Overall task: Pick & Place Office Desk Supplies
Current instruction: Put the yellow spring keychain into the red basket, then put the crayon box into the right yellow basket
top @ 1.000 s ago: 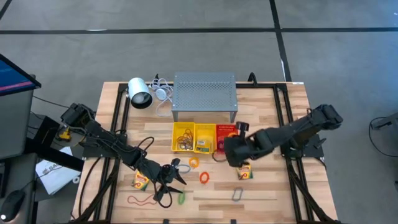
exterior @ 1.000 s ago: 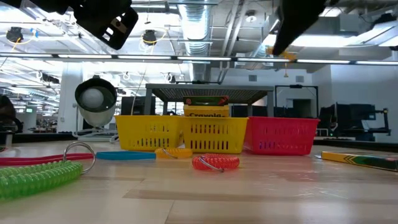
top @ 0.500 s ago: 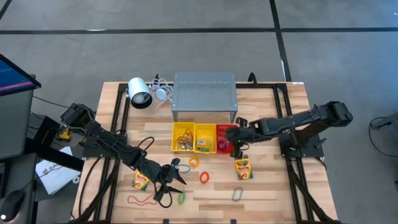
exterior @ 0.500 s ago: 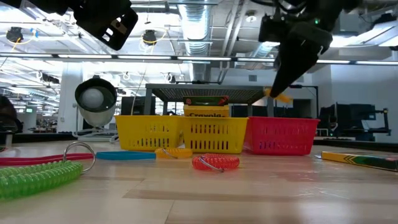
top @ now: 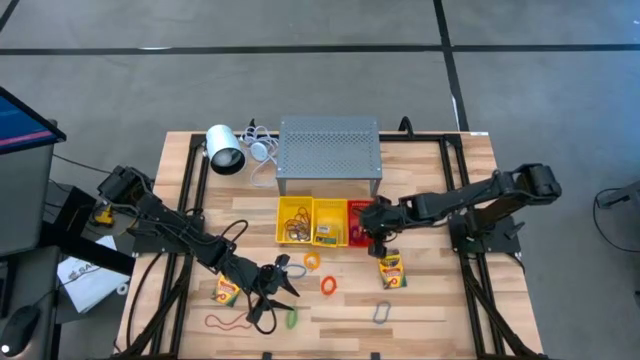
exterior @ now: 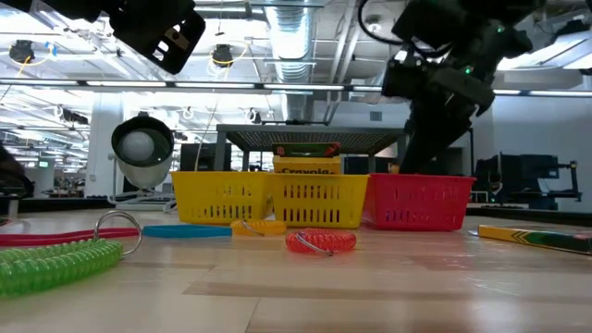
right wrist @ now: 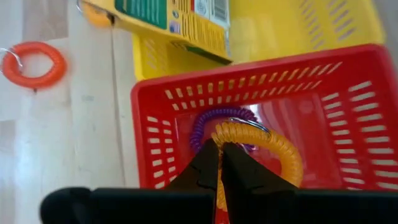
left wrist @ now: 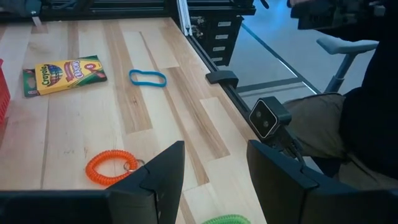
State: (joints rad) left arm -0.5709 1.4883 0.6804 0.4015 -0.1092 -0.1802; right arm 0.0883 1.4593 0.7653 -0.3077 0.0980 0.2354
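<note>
Where right pincer (right wrist: pixel 219 163) dips into red basket (right wrist: pixel 155 134), grip unclear.

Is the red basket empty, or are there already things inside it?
Not empty. In the right wrist view the red basket holds a purple coil ring and an orange coil ring, gripped by the shut right gripper.

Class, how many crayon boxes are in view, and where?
3 crayon boxes: one in the middle yellow basket, one flat beside the left arm, one flat before the red basket. Others may be hidden.
</note>
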